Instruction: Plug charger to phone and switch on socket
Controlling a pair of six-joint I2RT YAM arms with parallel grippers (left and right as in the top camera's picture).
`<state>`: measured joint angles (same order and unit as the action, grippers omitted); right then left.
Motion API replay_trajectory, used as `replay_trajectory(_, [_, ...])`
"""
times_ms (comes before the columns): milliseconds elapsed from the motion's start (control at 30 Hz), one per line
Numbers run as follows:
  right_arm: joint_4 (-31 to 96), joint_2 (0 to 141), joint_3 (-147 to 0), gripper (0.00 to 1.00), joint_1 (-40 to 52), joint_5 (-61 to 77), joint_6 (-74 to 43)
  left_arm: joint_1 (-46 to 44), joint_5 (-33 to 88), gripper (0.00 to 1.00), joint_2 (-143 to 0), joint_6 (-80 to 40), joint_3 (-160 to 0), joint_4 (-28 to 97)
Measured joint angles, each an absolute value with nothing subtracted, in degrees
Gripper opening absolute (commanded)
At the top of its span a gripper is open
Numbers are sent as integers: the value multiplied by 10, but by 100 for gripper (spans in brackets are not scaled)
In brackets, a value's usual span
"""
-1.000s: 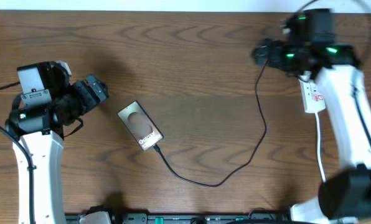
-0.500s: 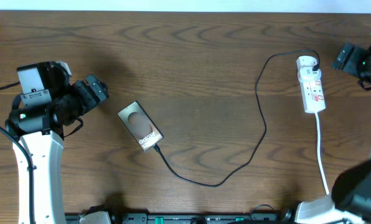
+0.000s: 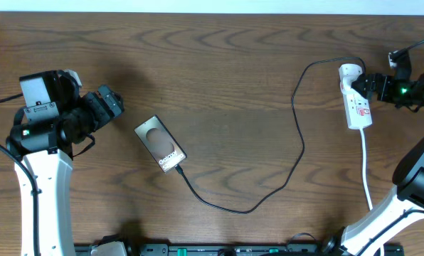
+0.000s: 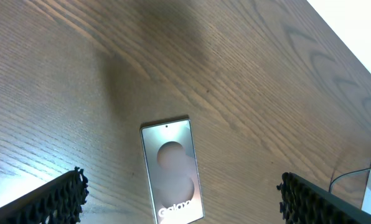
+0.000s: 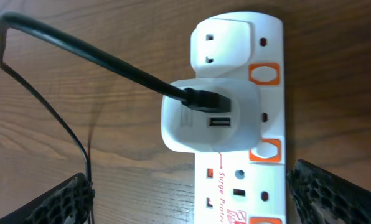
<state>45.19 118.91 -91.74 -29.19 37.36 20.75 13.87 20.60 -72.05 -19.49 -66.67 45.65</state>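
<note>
Overhead table (image 3: 219, 64): dark brown wood grain; a pale strip (image 3: 212, 6) runs beyond its far edge.
Charger (image 3: 249, 210): thin black cable, its loop sagging toward the near edge; one end meets the lettered short end of the phone (image 3: 161, 144), the other climbs to the socket (image 3: 356, 105).
Phone: flat, face up, lying diagonally left of centre.
Socket: white strip at the far right, white cord (image 3: 366, 171) trailing forward; a white adapter (image 5: 210, 118) sits in it with the charger in its USB port.
Left gripper (image 3: 111, 104): fingers spread wide, empty, apart from the phone.
Right gripper (image 3: 368, 85): fingers spread wide, gripping nothing, just beside the socket; whether they touch it cannot be told.
</note>
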Motion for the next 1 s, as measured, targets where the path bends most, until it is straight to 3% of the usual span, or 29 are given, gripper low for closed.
replay_trajectory(1000, [408,1215,-917,99,-236,293,148,139,206,97,-721,-195,-667,465])
